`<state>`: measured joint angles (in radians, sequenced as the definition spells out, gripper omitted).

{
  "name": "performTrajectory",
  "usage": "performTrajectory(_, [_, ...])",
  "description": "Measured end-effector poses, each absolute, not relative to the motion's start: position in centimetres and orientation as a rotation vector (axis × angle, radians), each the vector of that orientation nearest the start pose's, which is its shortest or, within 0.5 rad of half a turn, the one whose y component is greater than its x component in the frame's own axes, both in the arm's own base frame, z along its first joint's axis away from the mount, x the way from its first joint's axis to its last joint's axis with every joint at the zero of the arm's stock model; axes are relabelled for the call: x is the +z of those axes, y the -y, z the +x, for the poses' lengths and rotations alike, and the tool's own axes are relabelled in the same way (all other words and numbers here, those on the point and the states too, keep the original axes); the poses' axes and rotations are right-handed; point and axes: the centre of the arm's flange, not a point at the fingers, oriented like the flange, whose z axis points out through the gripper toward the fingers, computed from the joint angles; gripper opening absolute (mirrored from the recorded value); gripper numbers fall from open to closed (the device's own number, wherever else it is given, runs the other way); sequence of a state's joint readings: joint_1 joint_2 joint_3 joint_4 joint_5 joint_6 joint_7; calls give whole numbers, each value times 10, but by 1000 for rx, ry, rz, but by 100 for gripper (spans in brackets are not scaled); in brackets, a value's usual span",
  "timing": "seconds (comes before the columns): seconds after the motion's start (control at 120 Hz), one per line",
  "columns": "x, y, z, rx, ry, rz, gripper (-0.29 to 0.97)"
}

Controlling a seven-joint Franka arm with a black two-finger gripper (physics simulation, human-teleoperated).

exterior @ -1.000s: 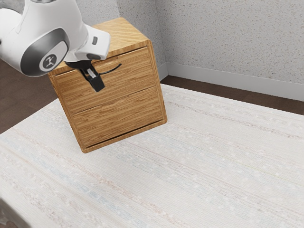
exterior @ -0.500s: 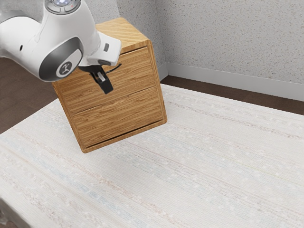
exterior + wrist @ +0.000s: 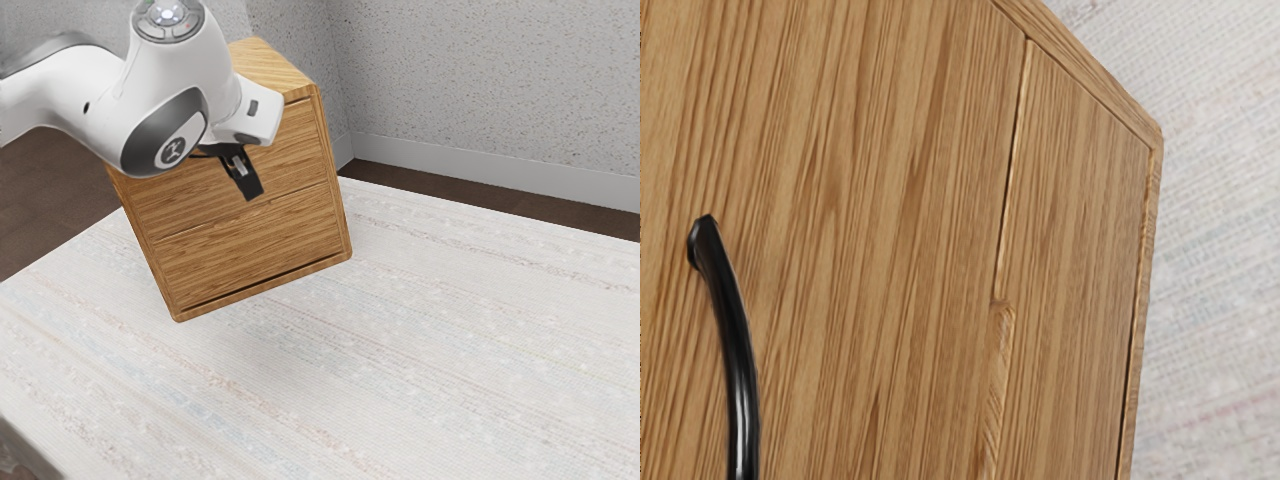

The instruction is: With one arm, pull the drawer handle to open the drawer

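Note:
A wooden cabinet (image 3: 262,70) with two drawers stands at the back of the table. My black gripper (image 3: 245,178) hangs in front of the upper drawer (image 3: 295,150), close to its face, just above the seam with the lower drawer (image 3: 250,245). In the exterior view my white hand hides most of the handle. In the wrist view the curved black handle (image 3: 730,330) shows on the upper drawer front (image 3: 860,200), off to one side of the hand, with nothing gripping it. Both drawer fronts sit flush with the cabinet frame.
The pale woven tabletop (image 3: 420,340) spreads wide in front of the cabinet and toward the exterior view's right. A grey wall with a light baseboard (image 3: 500,168) runs behind. Dark floor (image 3: 40,210) lies beyond the table's edge at the exterior view's left.
My hand has moved toward the exterior view's right across the upper drawer front, passing over the handle, and the arm has swung in with it. The cabinet has not moved.

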<state>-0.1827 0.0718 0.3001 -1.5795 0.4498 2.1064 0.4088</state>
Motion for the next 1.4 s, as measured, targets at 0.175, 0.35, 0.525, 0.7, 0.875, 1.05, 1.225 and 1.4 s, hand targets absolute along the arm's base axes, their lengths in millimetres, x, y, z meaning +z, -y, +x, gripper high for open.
performTrajectory(0.175, [636,-100,625,-412,-549,-2493,68])
performTrajectory(0.35, [627,-93,635,-407,-581,-2495,69])
performTrajectory(0.525, [622,-104,632,-396,-572,-2514,68])
performTrajectory(0.7, [626,-89,617,-409,-616,-2528,65])
performTrajectory(0.875, [632,-82,598,-424,-641,-2541,67])
performTrajectory(1.05, [639,-70,582,-440,-674,-2547,66])
performTrajectory(1.225, [629,-50,575,-426,-728,-2553,69])
performTrajectory(1.4, [628,-19,568,-441,-801,-2541,66])
